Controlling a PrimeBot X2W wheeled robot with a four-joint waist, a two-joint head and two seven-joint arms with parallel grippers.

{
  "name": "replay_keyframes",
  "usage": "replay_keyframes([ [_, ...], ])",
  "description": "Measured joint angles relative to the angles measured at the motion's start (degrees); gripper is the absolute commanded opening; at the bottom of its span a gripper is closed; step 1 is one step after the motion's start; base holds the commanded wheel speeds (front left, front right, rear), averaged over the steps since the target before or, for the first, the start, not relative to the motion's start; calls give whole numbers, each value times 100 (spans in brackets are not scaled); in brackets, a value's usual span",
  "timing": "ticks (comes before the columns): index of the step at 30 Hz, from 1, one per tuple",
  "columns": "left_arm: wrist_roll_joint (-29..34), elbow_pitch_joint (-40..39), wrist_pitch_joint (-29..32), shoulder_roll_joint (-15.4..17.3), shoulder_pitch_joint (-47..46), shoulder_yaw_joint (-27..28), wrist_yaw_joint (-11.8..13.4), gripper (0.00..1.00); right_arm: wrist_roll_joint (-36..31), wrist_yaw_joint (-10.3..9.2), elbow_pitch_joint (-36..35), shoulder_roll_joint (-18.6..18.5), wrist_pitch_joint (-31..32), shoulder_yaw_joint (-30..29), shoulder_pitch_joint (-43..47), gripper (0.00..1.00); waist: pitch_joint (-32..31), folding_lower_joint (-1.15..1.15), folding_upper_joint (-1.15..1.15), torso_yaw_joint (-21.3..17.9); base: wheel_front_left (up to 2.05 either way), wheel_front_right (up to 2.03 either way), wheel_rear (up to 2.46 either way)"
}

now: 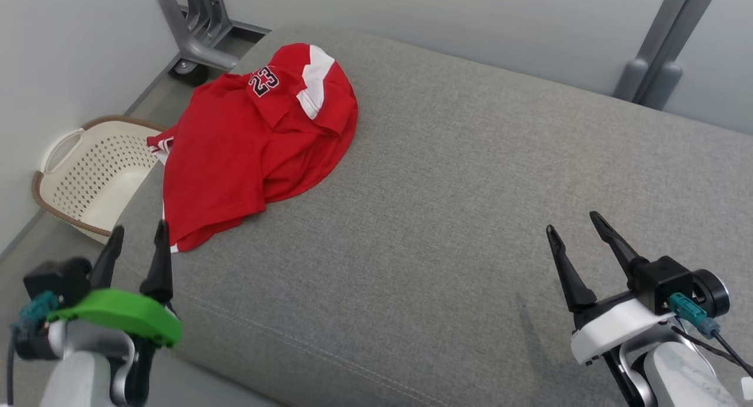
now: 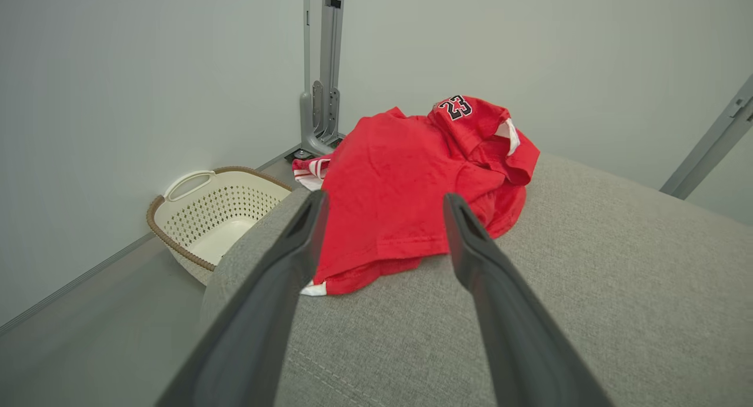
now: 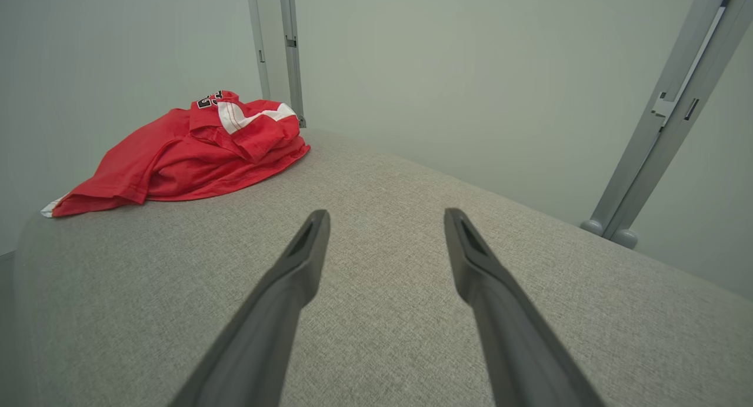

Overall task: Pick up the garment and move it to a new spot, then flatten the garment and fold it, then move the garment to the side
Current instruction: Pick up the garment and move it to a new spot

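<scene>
Where it lies: the crumpled red fabric jersey [image 1: 253,142], white-trimmed and marked with a black 23, sits heaped on the far left corner of the grey woven cushion [image 1: 470,189]. A striped scrap droops over the left edge, above the cream perforated plastic basket [image 1: 94,172] on the floor.
Long axis: it runs from the near hem corner away to the numbered end, slanting right as it recedes from you.
Left gripper [image 1: 140,227]: fingers spread and empty. The tips stand just short of the near hem, and in its wrist view the jersey lies straight ahead between the fingers.
Right gripper [image 1: 572,222]: fingers spread and empty, over bare cushion. It is well apart from the jersey, which lies ahead and off to its left.
Nearer arm: your left, plainly.
Step in hand: by my reading the first pick-up; the jersey lies unlifted.
What the move turns on: your left arm likely needs only to go forward and down onto that near hem. Your right would have to cross the cushion.
</scene>
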Motion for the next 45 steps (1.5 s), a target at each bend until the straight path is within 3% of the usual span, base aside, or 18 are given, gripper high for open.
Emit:
replay_keyframes([
  [6,-617,43,1163,272,-1207,40,-3,100,-83,112,-26,-33,0,151,-182,100,399,0,0,-139,0,0,0],
  [13,-1644,221,2731,581,-2379,477,-3,100,-182,174,-185,-15,-9,338,-496,100,874,0,0,-423,0,0,0],
  [17,-1974,355,3332,825,-2828,811,13,100,-185,198,-242,13,-14,409,-710,100,1142,0,0,-639,0,0,0],
  [20,-2025,378,3653,1066,-3148,1010,199,100,-240,219,-261,11,-14,434,-893,100,1353,0,0,-806,0,0,0],
  [25,-2111,411,4073,1268,-3585,1121,366,100,-281,248,-364,-30,-14,421,-1304,100,1732,0,0,-1065,0,0,0],
  [31,-2127,431,4418,1277,-3906,1060,486,100,-333,249,-492,-124,-15,327,-1685,100,2220,0,0,-1312,0,0,0],
  [45,-1934,872,4509,1474,-4009,1042,714,100,-379,293,-548,-232,-15,261,-2253,100,3102,1,0,-1660,0,0,0],
])
